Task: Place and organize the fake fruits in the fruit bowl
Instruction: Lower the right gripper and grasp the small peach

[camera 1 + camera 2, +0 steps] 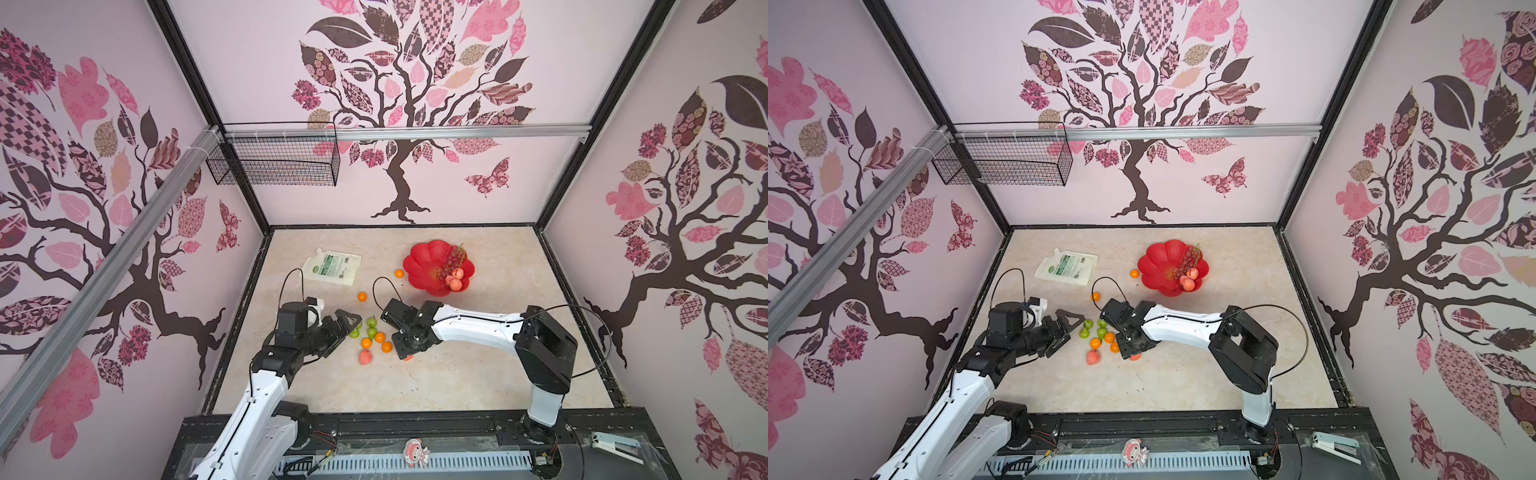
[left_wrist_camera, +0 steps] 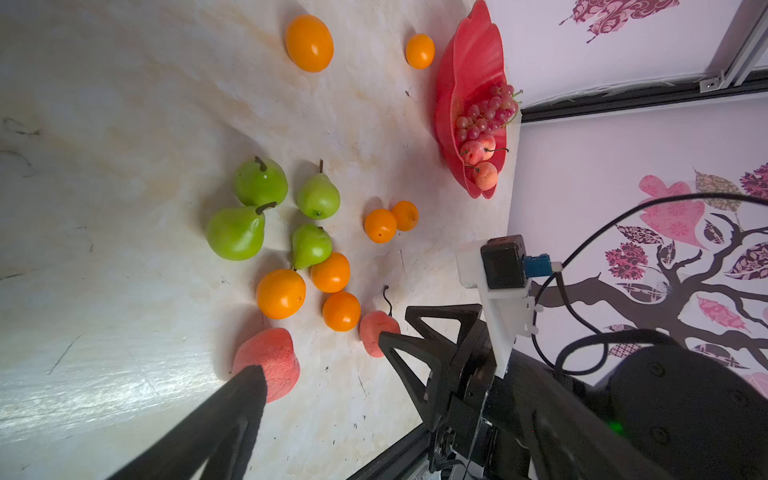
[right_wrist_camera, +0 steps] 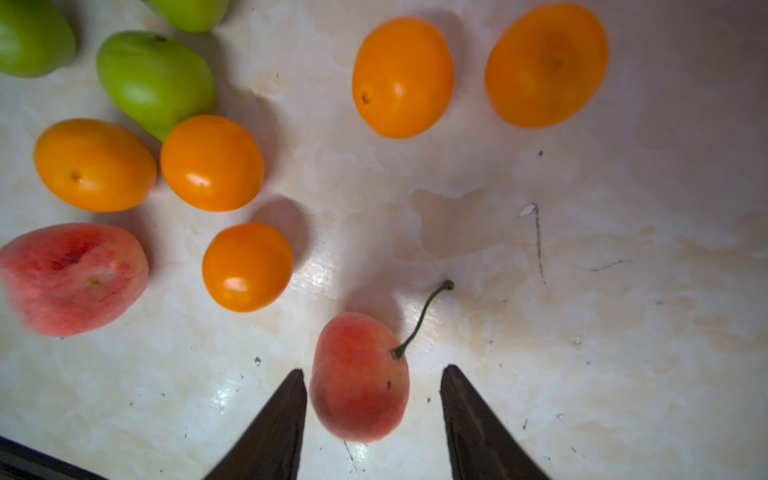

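The step in hand looks like picking up the next loose fruit. The right tool hangs over a peach that lies on the tabletop between its jaws. The jaws are released, one tip almost against the peach and the opposite tip clear of it, so nothing is grasped.

The next move probably calls for settling lower, centring on the fruit and clenching gently, clear of the thin stem. Then comes the carry to the bowl, well apart from the tool, where grapes and three more peaches lie.

The right arm reaches toward the middle, forearm about level, wrist bent down. The left tool is held well up on its side, spread wide and empty. Its tips are well above the table, short of the pears, with oranges near them.
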You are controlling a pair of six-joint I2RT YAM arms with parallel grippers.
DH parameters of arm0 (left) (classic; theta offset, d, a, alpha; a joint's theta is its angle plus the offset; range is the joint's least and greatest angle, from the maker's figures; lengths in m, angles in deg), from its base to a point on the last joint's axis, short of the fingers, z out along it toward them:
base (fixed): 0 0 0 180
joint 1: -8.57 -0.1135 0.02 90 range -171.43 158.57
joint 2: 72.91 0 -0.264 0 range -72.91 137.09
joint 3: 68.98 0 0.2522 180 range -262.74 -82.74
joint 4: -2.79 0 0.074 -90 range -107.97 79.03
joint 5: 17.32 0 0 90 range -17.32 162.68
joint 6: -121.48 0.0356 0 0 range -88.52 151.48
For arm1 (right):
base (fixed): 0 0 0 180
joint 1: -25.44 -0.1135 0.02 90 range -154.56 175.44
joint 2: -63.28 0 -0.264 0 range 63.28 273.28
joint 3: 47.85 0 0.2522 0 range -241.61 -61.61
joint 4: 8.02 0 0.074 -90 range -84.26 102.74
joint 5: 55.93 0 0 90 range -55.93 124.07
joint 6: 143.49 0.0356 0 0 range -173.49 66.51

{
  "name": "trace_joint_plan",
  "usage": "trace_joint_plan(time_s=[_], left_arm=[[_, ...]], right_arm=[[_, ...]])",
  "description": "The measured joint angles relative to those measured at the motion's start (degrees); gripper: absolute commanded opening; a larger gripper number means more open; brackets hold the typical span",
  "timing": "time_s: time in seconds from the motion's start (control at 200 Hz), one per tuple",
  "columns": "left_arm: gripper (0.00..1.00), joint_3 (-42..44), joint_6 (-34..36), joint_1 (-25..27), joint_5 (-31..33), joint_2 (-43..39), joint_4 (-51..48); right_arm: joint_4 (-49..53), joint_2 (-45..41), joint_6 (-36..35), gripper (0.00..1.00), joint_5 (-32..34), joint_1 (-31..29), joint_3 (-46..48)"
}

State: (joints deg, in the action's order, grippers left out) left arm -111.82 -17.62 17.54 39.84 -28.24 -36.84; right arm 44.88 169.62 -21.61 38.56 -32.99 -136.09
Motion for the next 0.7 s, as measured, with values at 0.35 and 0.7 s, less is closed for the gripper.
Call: trace_joint_plan(time_s=[0.35,0.7], left_arm=[[0.97,0.44,-0.24,0.00,0.02,0.33,0.63],[0.97,0.90,-0.44,0.00,0.20,0.74,0.96]], right_arm=[[2.56,2.43,-2.32,0.53,0.07,0.00,-2.08],[3.41,4.50,-3.69,0.51,0.24,0.00,-2.43]])
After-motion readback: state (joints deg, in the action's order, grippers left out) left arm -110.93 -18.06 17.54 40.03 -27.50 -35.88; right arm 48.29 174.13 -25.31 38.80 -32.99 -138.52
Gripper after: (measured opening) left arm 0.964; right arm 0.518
